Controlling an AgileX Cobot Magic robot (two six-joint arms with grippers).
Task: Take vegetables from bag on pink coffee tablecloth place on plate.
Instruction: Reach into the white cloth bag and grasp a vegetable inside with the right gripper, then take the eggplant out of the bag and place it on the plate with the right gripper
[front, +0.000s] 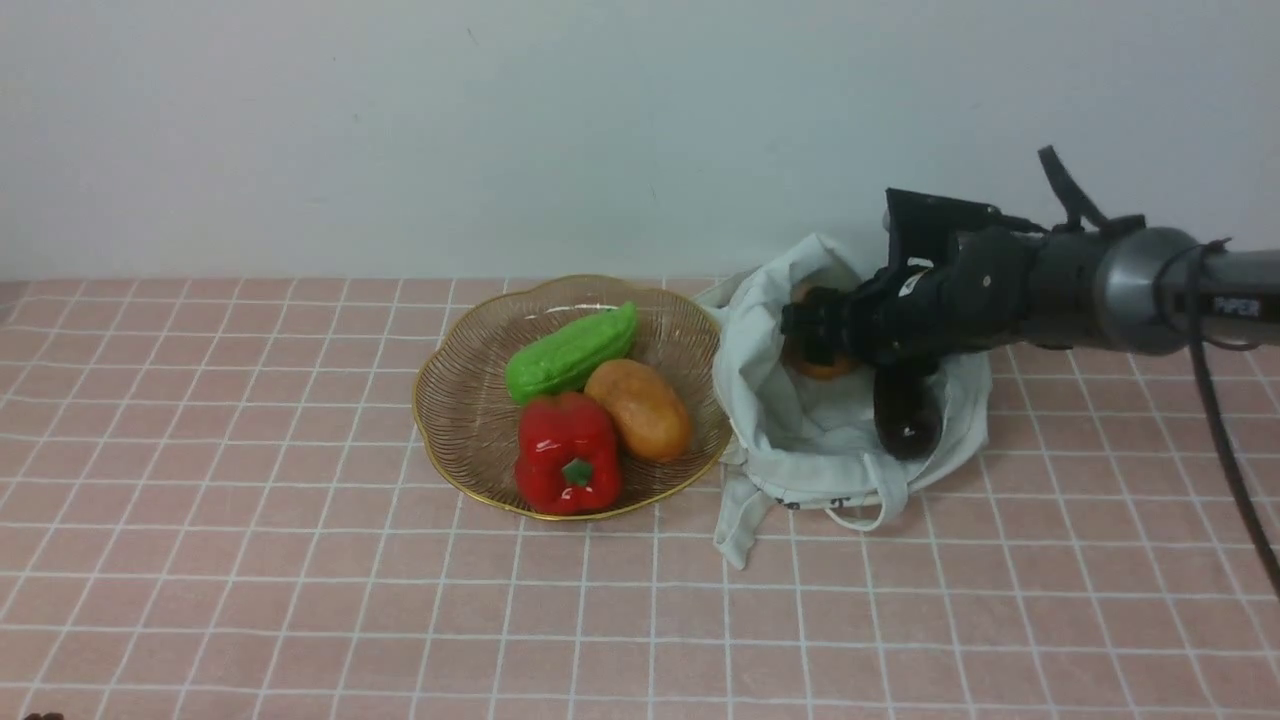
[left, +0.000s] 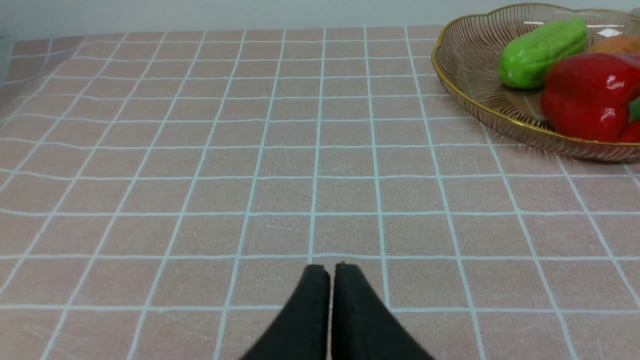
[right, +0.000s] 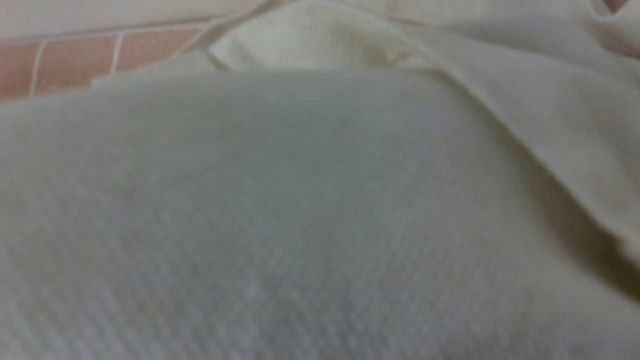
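Where plate (front: 432, 420) rim meets bag (front: 810, 440), right tool (front: 806, 335) sits inside.

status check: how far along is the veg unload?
Done: a potato lies on the plate with the red pepper and green gourd. In hand: the right gripper is at the bag mouth, by an orange-brown item; grip unclear. To do: the eggplant sits in the bag. The left gripper is shut, holding nothing.

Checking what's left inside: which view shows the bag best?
Front view: the whole bag shows, mouth open. Right wrist view gives only blurred cloth; left wrist view misses it.
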